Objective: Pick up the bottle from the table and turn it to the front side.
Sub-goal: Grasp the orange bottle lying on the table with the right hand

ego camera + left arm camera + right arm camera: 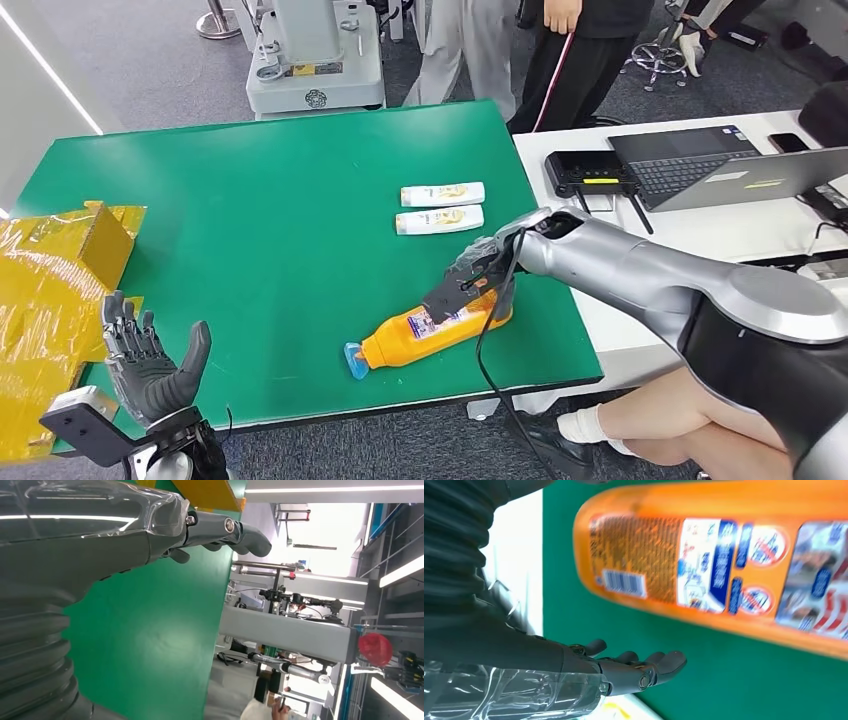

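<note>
An orange bottle [425,335] with a blue cap [355,361] lies on its side near the front edge of the green table [270,220], cap pointing front-left. My right hand [470,280] hovers over the bottle's base end, fingers stretched out. In the right wrist view the bottle [724,565] shows a label with a barcode, and the fingers [639,667] lie straight beside it with a gap of green table between. My left hand [150,365] is raised at the table's front-left corner, fingers spread and holding nothing; in the left wrist view the left hand [150,535] hangs over the table.
Two small white bottles [441,194] [439,219] lie side by side behind the orange one. A yellow cardboard box [60,270] sits at the left edge. A white desk [690,225] with a laptop [740,170] adjoins on the right. People stand behind; a person's leg [680,410] is at the front right.
</note>
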